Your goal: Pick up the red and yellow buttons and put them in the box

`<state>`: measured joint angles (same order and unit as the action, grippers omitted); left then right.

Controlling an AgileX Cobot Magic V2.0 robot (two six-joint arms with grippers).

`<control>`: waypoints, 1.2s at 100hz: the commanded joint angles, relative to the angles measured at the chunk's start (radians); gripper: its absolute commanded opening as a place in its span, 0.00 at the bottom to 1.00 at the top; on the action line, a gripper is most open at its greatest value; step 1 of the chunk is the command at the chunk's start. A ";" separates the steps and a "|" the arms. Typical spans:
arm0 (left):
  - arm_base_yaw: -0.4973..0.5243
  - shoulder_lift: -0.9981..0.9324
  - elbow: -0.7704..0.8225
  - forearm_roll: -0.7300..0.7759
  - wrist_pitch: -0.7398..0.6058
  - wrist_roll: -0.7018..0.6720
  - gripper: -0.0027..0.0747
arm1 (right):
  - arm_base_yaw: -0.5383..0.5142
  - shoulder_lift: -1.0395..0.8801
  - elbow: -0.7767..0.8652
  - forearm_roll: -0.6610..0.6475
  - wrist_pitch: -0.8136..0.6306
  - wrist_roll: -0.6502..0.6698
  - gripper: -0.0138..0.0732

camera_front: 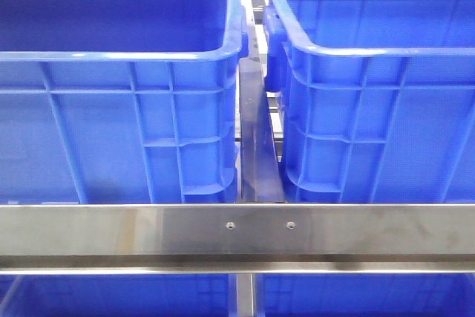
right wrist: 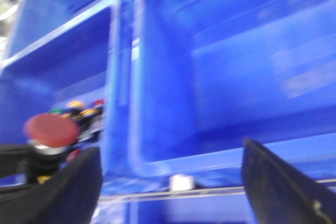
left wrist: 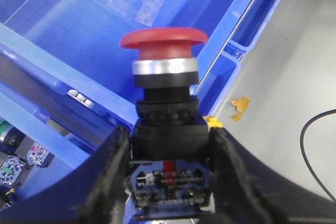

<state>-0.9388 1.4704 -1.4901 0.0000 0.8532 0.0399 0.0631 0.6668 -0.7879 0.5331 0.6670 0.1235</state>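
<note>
While gripped (label unreadable), red button (left wrist: 163, 45), left claw (left wrist: 168, 182)

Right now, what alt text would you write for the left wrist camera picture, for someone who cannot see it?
The left gripper clamps a red mushroom-head push button by its black body, holding it over a blue crate. Grey floor and a black cable show beyond the crate.
</note>
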 commanded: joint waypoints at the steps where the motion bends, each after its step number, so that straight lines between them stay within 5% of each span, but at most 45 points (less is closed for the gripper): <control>1: -0.008 -0.044 -0.029 0.000 -0.055 0.000 0.01 | 0.001 0.050 -0.035 0.182 -0.064 -0.130 0.84; 27: -0.008 -0.044 -0.029 0.000 -0.055 0.000 0.01 | 0.001 0.249 -0.035 0.752 0.026 -0.590 0.84; 48: -0.008 -0.044 -0.029 0.000 -0.055 0.000 0.01 | 0.002 0.389 -0.035 1.033 0.159 -0.809 0.84; 94: -0.008 -0.044 -0.029 0.000 -0.055 0.000 0.01 | 0.003 0.504 -0.035 1.127 0.329 -0.874 0.83; 120: -0.008 -0.044 -0.029 0.000 -0.055 0.000 0.01 | 0.003 0.504 -0.035 1.127 0.367 -0.875 0.45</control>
<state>-0.9388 1.4704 -1.4901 0.0000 0.8532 0.0399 0.0631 1.1869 -0.7879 1.5897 0.9822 -0.7322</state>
